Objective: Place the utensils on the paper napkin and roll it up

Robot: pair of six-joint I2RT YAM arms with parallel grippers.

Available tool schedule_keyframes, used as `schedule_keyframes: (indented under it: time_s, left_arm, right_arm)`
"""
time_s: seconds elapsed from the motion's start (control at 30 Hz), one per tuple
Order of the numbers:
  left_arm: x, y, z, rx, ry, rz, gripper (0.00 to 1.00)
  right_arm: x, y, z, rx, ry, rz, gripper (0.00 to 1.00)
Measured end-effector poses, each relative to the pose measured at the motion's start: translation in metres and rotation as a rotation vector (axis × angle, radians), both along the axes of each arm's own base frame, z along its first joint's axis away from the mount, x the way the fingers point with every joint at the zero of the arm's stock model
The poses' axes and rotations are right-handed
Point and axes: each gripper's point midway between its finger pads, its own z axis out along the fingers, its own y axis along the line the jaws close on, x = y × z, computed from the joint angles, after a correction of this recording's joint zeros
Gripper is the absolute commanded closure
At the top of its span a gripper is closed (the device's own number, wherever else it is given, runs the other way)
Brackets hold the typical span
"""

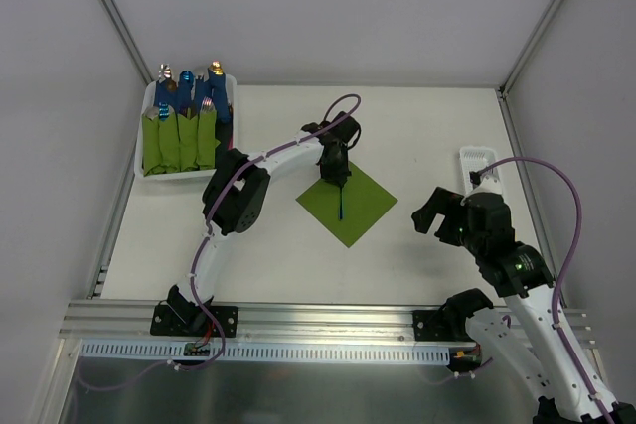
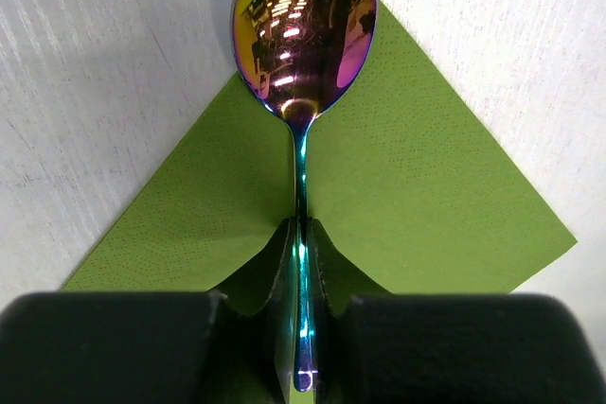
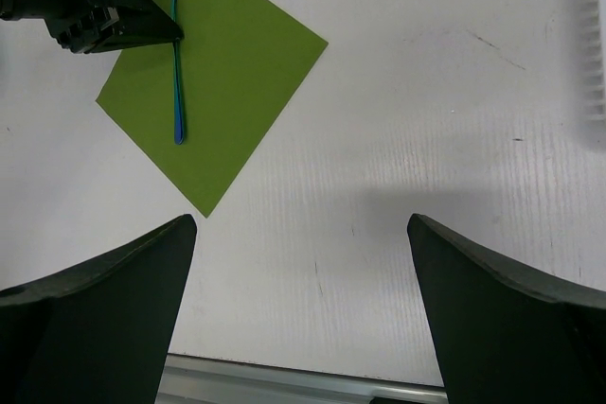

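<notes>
Paper napkin (image 1: pixel 363 201) lies diamond-wise at centre, a tray (image 1: pixel 140 151) of rolled green bundles (image 1: pixel 179 141) well apart, far left. Left wrist: the left gripper (image 2: pixel 301 328) pinches the spoon (image 2: pixel 305 35) handle over the napkin. Right wrist: the right gripper (image 3: pixel 298 309) hovers beside it, jaws spread.

Iridescent spoon (image 2: pixel 301 35) rests diagonally on the flat olive-green napkin (image 2: pixel 426 205), bowl overhanging a corner.
</notes>
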Motion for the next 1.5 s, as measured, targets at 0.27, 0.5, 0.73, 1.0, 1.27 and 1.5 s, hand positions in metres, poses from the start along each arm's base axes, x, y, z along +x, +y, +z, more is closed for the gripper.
schedule_keyframes:
  time_s: [0.27,0.5,0.73,1.0,1.27,1.5]
  left_arm:
    - [0.000,0.000,0.000,0.000,0.000,0.000,0.85]
    - [0.001,0.000,0.003,0.000,0.000,-0.001,0.77]
    - [0.004,-0.003,0.017,-0.013,-0.023,-0.011,0.63]
    - [0.008,-0.001,0.106,-0.081,-0.186,-0.116,0.54]
    - [-0.016,0.020,0.199,-0.291,-0.292,-0.383,0.46]
    - [-0.016,0.053,0.196,-0.349,-0.261,-0.432,0.45]
  right_arm:
    - [-0.001,0.000,-0.003,0.003,0.009,-0.001,0.01]
    - [-0.001,0.000,-0.004,0.004,0.011,-0.001,0.01]
    - [0.000,-0.002,-0.005,-0.007,0.014,-0.002,0.01]
    - [0.027,-0.036,0.010,-0.088,0.062,-0.101,0.10]
    - [0.085,-0.124,0.018,-0.218,0.220,-0.272,0.42]
    - [0.134,-0.161,-0.033,-0.378,0.464,-0.208,0.58]
